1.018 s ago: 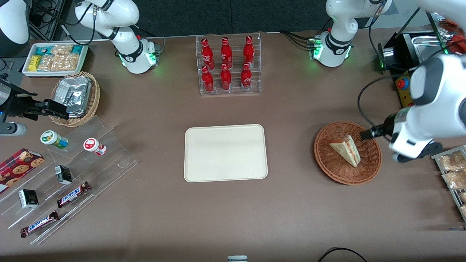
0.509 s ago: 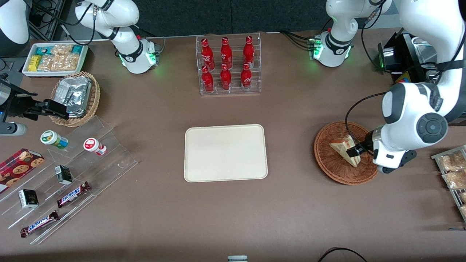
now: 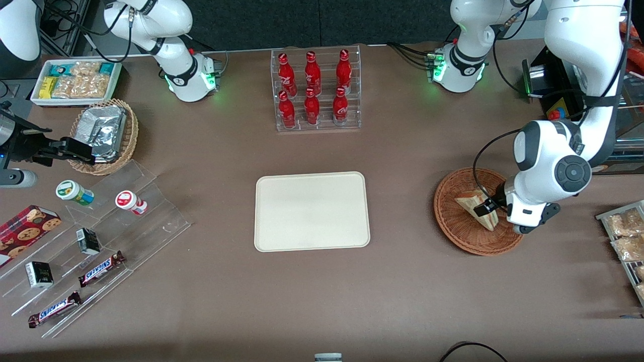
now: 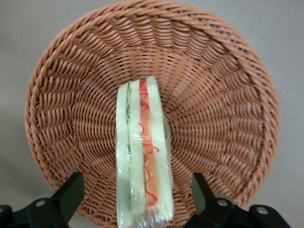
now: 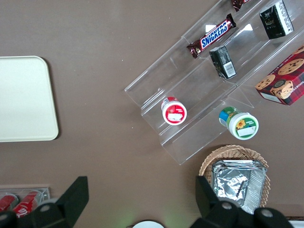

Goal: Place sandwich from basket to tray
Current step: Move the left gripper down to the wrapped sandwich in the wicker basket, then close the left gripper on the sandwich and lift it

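The sandwich (image 3: 470,205), a wrapped white-bread wedge with red and green filling, stands on edge in the reddish-brown wicker basket (image 3: 448,216) toward the working arm's end of the table. My left gripper (image 3: 489,207) is over the basket, still well above the sandwich. In the left wrist view the gripper (image 4: 136,192) is open, with one black finger on each side of the sandwich (image 4: 142,156) and a gap on both sides; the basket (image 4: 223,95) fills that view. The cream tray (image 3: 312,211) lies bare at the table's middle and shows in the right wrist view (image 5: 23,99).
A clear rack of red bottles (image 3: 316,90) stands farther from the camera than the tray. A tan basket of foil packets (image 3: 103,136), a white snack box (image 3: 75,80) and an acrylic stand (image 3: 100,241) lie toward the parked arm's end. A snack rack (image 3: 624,236) stands beside the basket.
My left gripper has come down over the basket and is still moving down toward the sandwich. The sandwich has not moved.
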Action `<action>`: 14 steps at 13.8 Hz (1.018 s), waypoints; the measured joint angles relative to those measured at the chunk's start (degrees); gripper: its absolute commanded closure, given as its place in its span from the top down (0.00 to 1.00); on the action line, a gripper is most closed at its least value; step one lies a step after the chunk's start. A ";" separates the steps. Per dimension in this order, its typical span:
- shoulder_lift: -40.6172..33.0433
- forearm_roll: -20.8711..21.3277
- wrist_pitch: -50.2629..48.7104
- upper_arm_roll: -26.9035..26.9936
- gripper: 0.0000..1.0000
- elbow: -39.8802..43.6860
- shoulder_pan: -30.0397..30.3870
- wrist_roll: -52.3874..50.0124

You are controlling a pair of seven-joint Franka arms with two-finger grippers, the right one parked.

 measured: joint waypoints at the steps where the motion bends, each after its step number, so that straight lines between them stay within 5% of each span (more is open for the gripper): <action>1: 0.10 0.00 1.02 0.04 1.00 -0.95 0.01 -0.40; 5: 2.32 0.00 3.70 0.04 1.00 -2.19 0.00 -0.90; 6: 3.16 0.00 4.48 0.04 0.93 -2.22 0.00 -0.98; 8: 4.39 0.00 5.78 0.04 0.33 -2.22 -0.01 -1.13; 9: 4.71 0.00 6.28 0.04 0.15 -2.22 -0.02 -1.16; 11: 4.78 0.00 6.48 0.03 0.02 -2.17 -0.03 -1.20; 14: 4.69 0.00 6.53 0.00 0.00 -1.06 -0.10 -1.21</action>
